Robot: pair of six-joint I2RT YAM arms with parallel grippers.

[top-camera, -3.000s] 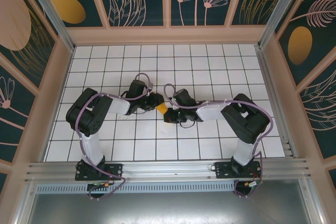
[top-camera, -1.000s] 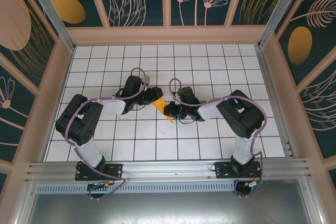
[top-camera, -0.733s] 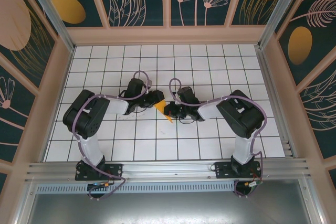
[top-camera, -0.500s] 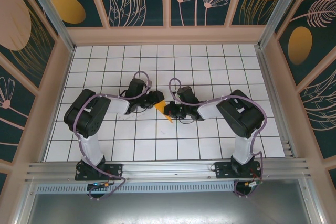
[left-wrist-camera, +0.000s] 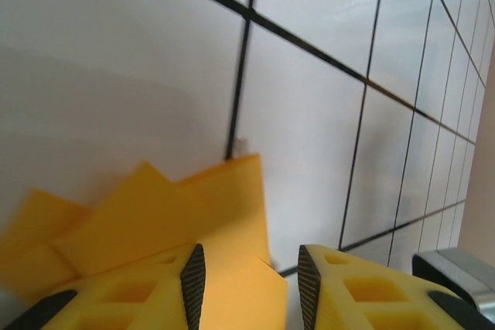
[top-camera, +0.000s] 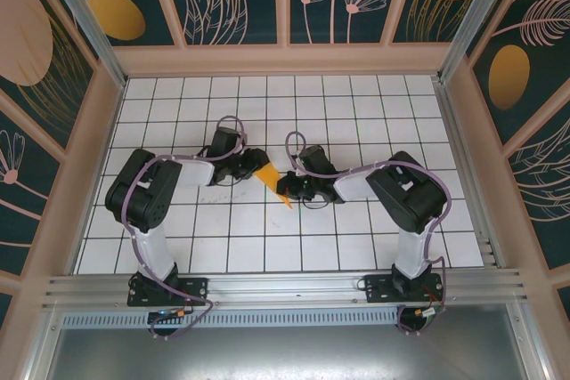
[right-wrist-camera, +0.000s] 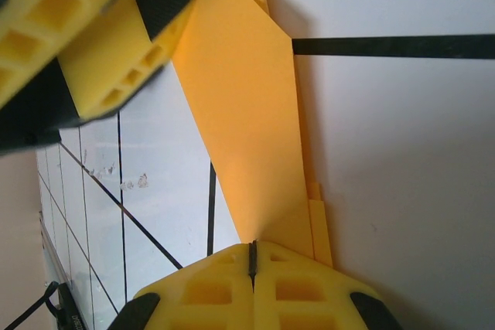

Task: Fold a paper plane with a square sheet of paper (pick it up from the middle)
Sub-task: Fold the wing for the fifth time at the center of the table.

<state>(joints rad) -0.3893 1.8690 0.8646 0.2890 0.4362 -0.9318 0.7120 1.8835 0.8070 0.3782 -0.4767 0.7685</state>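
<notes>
Paper sheet (top-camera: 271, 181), part-folded, gripped at one end.
It is clamped by the right gripper (right-wrist-camera: 251, 246); jaws of the left gripper (left-wrist-camera: 246, 268) are parted around it.

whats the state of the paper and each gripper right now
paper: folded and creased into a narrow, layered shape, spanning between the two grippers
right gripper: shut, pinching one end of the paper
left gripper: fingers apart, with the paper's other end lying between them
</notes>
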